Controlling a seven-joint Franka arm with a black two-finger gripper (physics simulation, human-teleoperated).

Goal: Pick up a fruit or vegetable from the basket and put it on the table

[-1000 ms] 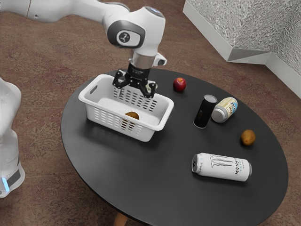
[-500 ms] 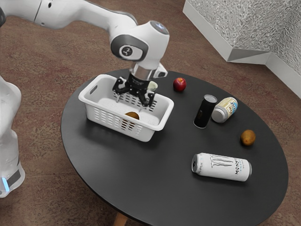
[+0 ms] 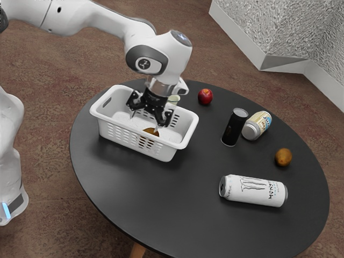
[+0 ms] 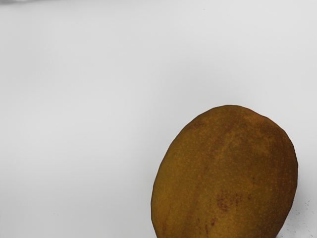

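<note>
On the round black surface (image 3: 199,188), the task seems to be in its reaching stage, with the pick, the lift and the setting down all left to do. The white basket (image 3: 115,133) stands upright there, and the golden-brown fruit (image 3: 148,130) lies inside it, on its floor. A red apple (image 3: 205,97) and another brown fruit (image 3: 283,157) rest outside the basket; these alone do not show the task done.

The arm (image 3: 86,17) comes in from the exterior view's upper left and bends down at the wrist (image 3: 161,56), its hand pointing into the basket with a slight tilt. The gripper (image 3: 144,121) is low over the basket floor. Its fingers stand apart, with nothing clamped in them, and the one on the exterior view's right is close to the fruit. The pair probably needs a small sideways shift to straddle it before going lower; otherwise a fingertip could press on its top or roll it away.
</note>
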